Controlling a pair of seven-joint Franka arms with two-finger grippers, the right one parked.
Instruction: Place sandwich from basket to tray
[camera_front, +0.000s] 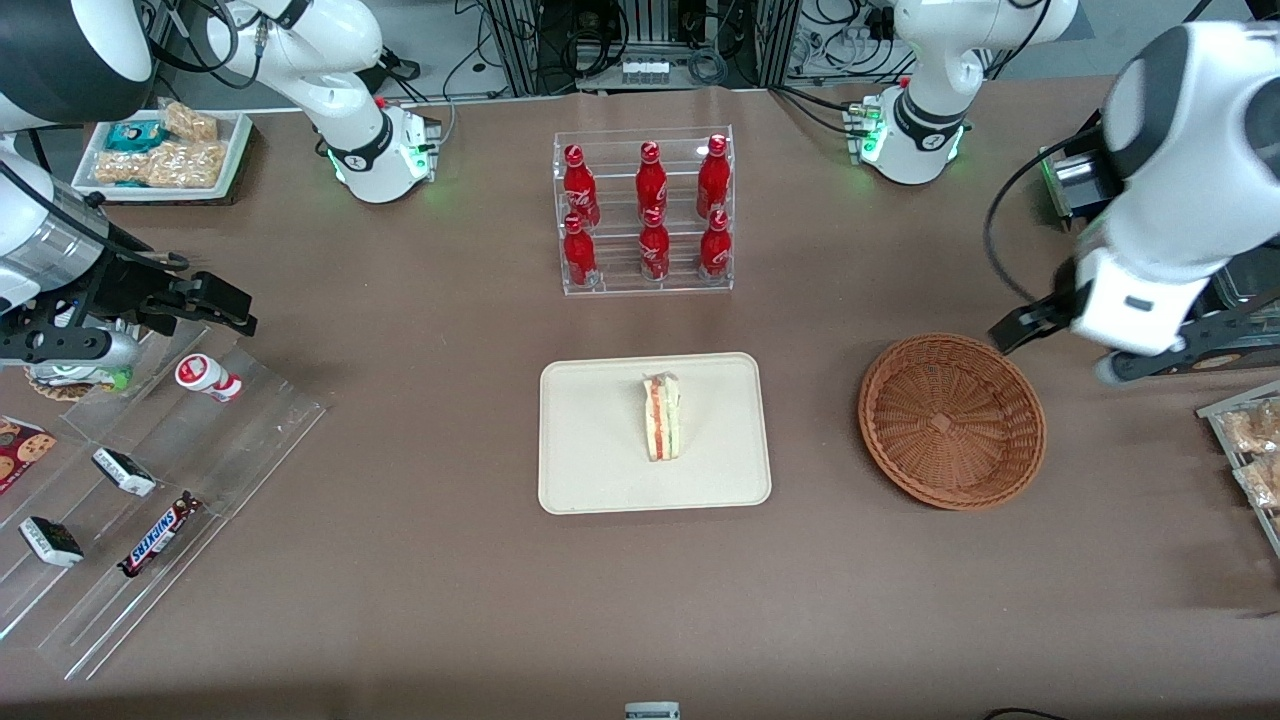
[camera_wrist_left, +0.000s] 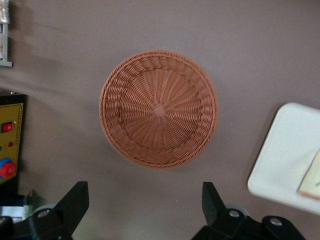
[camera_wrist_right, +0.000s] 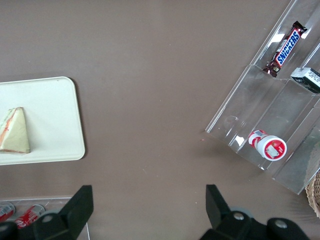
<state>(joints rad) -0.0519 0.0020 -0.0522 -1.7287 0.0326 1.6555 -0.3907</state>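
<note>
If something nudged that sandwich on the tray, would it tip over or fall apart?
The sandwich stands on a narrow edge on the tray, so a nudge would probably topple it. Its stacked layers look soft and might slide apart. The hand, open above the table near the empty basket, is well clear of it.

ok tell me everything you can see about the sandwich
The sandwich is a small triangular wedge of pale bread, standing on edge with its cut face up, showing red, orange and green filling layers. It rests near the middle of the cream tray, touching only the tray. The wicker basket beside the tray holds nothing. The gripper hangs open above the table next to the basket, well apart from the sandwich.
</note>
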